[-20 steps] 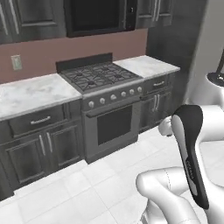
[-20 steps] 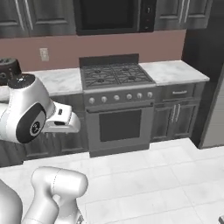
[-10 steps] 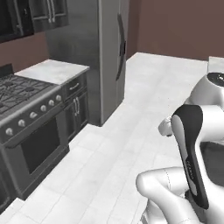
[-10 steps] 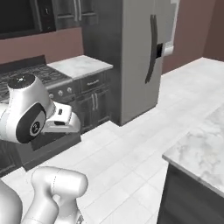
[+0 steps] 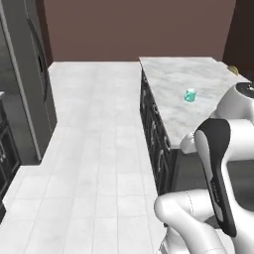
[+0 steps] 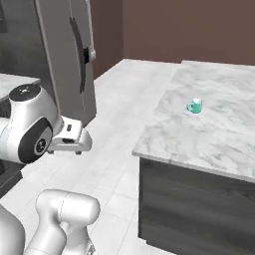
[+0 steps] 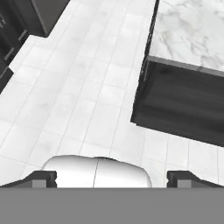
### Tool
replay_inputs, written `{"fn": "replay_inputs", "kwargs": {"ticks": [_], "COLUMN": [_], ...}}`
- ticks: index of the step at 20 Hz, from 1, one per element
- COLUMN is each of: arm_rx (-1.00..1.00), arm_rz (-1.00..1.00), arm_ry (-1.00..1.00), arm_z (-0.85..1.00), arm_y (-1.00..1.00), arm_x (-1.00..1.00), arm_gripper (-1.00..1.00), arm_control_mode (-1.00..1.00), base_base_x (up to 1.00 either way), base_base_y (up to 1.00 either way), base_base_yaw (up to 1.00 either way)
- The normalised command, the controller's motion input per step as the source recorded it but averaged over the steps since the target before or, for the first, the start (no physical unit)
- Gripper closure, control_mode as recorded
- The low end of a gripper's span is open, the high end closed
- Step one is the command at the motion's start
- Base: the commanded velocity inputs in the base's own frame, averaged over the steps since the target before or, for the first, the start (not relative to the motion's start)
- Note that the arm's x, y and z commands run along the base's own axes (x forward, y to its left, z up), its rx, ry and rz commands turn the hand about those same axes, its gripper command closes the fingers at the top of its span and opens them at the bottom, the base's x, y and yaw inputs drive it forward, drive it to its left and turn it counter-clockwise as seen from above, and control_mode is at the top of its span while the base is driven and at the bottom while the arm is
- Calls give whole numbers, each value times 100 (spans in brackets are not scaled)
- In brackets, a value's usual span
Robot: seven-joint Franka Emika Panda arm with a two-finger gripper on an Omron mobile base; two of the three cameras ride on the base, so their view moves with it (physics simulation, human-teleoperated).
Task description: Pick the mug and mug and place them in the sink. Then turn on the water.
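The small teal handled mug [image 5: 190,95] stands upright on the white-grey marble counter [image 5: 173,84] of a dark-fronted kitchen island, out in the open and well clear of the counter's edges; in the right base view the same mug [image 6: 195,106] shows its handle turned toward the nearer left edge of the counter [image 6: 209,134].

It should handle as a light, rigid piece with a smooth glazed wall, probably slippery under hard finger pads and liable to chip if dropped into a basin. The safest hold would be across the rim, one finger inside and one outside the wall on the side away from the handle, or else across the whole body if the spread fingers can span it; the handle itself looks too thin to pinch reliably.

The hand [image 7: 112,177] is released, its two dark fingertips [image 7: 41,177] standing far apart with nothing between them, pointing down at the pale tiled floor [image 7: 87,87] beside the island's dark end panel [image 7: 183,105]. It is well apart from the mug.

The mug is too small to make out its inside colour or any contents. A small yellowish object [image 5: 233,70] at the counter's far right corner is partly hidden behind the counter's edge; it may be a fitting, but that cannot be told.
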Motion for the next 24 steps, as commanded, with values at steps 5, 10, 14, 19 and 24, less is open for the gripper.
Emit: {"fn": "replay_inputs", "kwargs": {"ticks": [5, 10, 14, 19, 24], "arm_rx": [0, 0, 0, 0, 0], "arm_rz": [0, 0, 0, 0, 0], "arm_ry": [0, 0, 0, 0, 0], "arm_z": [0, 0, 0, 0, 0], "arm_y": [0, 0, 0, 0, 0], "arm_x": [0, 0, 0, 0, 0], "arm_gripper": [-100, -100, -100, -100, -100], "arm_control_mode": [100, 100, 100, 100, 100], "base_base_x": [0, 0, 0, 2, 17], "base_base_y": [56, 73, 83, 89, 99], "base_base_yaw": [-62, -60, -58, -53, -45]}}
